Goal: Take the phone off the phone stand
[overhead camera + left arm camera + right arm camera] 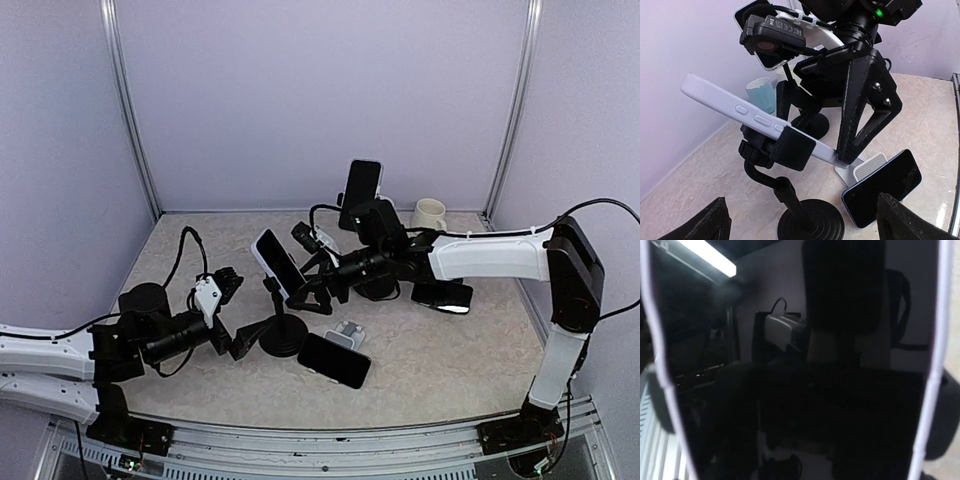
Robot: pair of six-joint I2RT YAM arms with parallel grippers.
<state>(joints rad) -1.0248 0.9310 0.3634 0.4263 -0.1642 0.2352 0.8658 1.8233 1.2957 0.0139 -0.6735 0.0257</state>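
Flat phone just right of stand base; near side open

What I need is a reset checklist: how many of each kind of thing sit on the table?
phone: 4
stand: 3
mug: 2
Total: 9

top external: above, behind right pincer
left wrist: low, facing right pincer
right wrist: against phone screen
shared: phone
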